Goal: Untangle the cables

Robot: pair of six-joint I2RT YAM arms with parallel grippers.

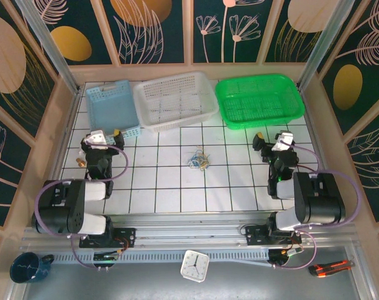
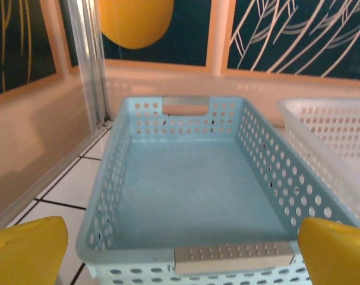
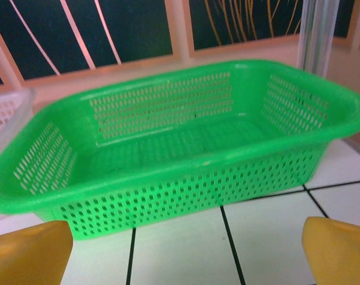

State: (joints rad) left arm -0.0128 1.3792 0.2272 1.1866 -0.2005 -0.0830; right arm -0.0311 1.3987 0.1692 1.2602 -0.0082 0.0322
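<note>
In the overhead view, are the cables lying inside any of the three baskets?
No, the cables lie on the bare white tiles just in front of the white basket.

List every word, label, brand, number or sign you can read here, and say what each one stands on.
Readable text: none.
Clock: the marks on its dial are too small to read.
Blue basket, white basket, green basket: no label or print shows on them.
Mug: too small to tell whether it bears any print.
</note>
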